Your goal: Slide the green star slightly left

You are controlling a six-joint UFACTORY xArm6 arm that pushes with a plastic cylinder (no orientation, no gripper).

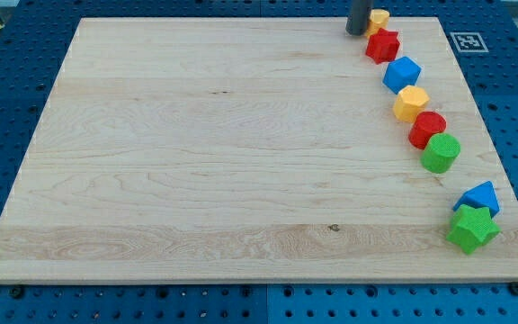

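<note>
My tip (357,33) is seen at the view's top edge, the dark rod standing upright with only its lower end in frame; as a plain rod, it has nothing to spread or pinch. Just to its right a yellow block (379,17) is touched or nearly touched. Below that, a red star (382,45), blue block (402,74), yellow hexagon (411,103), red block (427,130) and green cylinder (441,153) are strung out. Far below the tip, the green star (472,229) is found touching a blue block (479,197) near the wooden board (205,153)'s lower right corner.
</note>
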